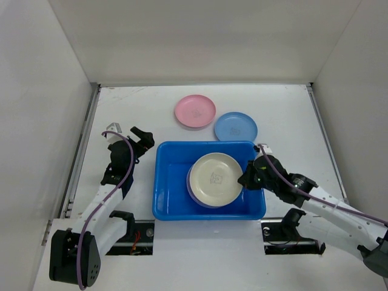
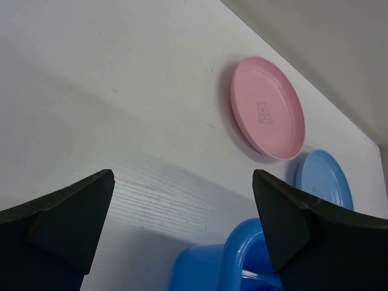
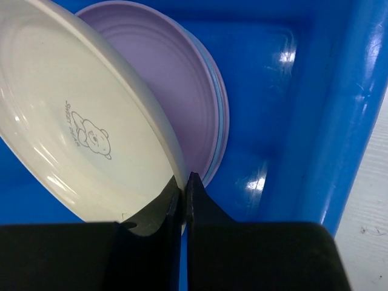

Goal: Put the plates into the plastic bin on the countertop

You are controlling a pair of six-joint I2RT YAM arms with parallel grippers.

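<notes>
Over plastic bin (image 1: 162, 182), right gripper (image 3: 183, 182) pinches cream plate (image 3: 73, 121), maybe "Sweet"; left gripper (image 2: 182, 180) wide.

Premises: a robotics test cell, not a domestic kitchen. The counter (image 1: 291, 109) is a plain white board enclosed on three sides by bare white walls (image 1: 206, 36), with metal strips (image 1: 80, 151) along its side edges. Two robot arms, left arm (image 1: 109, 194) and right arm (image 1: 327, 203), stand on black mounting brackets (image 1: 291, 233) at the near edge, lilac cables (image 1: 129, 160) running along them. Items on the counter are props: a blue plastic bin (image 1: 163, 182) and pastel plastic plates (image 1: 195, 111), the cream plate (image 3: 73, 121) printed with a cartoon bear.
</notes>
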